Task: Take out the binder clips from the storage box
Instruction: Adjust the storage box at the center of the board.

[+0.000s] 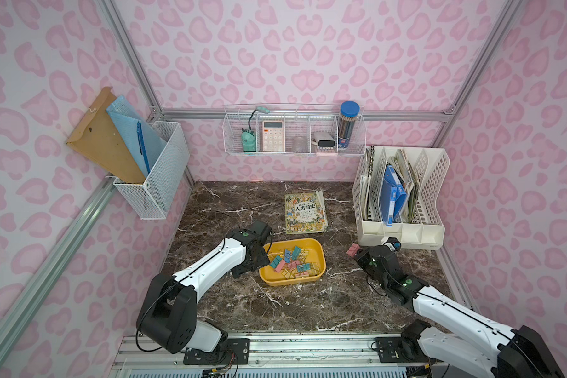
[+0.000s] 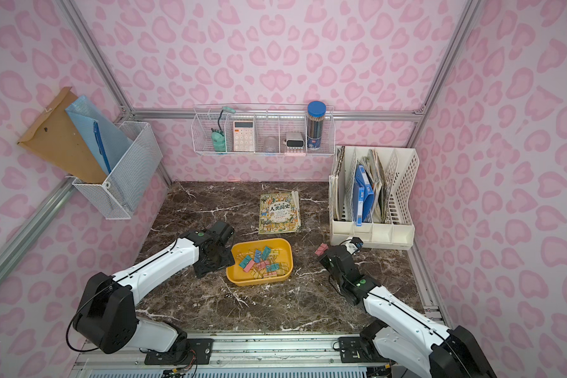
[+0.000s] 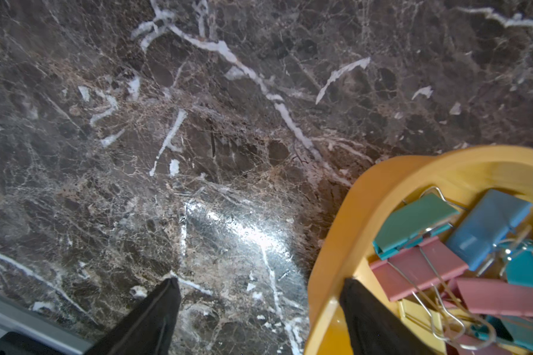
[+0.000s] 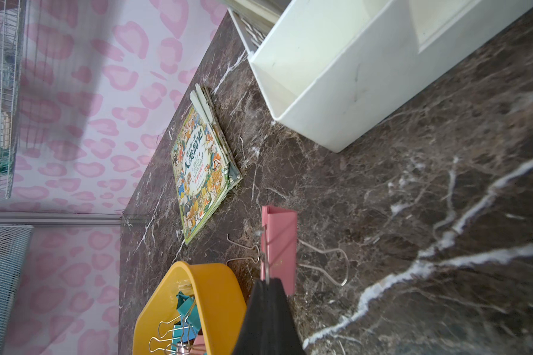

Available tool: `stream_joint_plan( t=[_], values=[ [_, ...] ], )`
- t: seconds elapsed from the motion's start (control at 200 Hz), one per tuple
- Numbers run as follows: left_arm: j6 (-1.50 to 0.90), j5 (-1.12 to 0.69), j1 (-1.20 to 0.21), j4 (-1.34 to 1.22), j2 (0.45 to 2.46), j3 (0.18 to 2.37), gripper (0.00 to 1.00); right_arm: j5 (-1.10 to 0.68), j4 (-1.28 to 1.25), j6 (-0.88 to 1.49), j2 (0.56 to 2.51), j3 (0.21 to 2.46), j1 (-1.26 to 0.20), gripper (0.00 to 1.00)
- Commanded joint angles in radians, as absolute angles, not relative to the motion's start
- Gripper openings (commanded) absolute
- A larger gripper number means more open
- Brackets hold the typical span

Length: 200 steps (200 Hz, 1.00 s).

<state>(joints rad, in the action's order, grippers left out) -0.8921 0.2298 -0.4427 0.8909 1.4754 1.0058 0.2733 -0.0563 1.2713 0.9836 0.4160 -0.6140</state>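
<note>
In the storage box (image 1: 322, 260) on the counter (image 1: 243, 304), binder clips (image 1: 290, 261): light, stiff, likely tangle-prone; pinch one body. Left fingers (image 3: 154, 310) spread astride the rim; right fingers (image 4: 268, 310) pinch a pink clip (image 4: 279, 242) by its wire, outside.

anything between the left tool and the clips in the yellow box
Only the wall of the storage box: the left tool straddles it, one finger outside over the table, the other inside beside the binder clips. Nothing else visible.

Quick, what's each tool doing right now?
Left tool: open, straddling the yellow plastic tray's wall.
Right tool: shut on a pink binder clip.
</note>
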Motion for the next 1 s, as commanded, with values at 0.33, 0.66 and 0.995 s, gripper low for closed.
stream_joint_plan(
  t=[0.33,0.66,0.995],
  values=[
    [-0.879,0.280,-0.431,0.980,1.491,1.059,0.81,0.230,-0.144,1.267,1.011,0.388,-0.606,0.00],
    [-0.795,0.091,-0.433,0.770,1.469,1.008,0.77,0.235,-0.134,1.249,1.037,0.409,-0.605,0.00],
    [-0.792,-0.050,-0.433,0.608,1.550,1.058,0.78,0.198,-0.137,1.313,1.110,0.417,-0.611,0.00]
  ],
)
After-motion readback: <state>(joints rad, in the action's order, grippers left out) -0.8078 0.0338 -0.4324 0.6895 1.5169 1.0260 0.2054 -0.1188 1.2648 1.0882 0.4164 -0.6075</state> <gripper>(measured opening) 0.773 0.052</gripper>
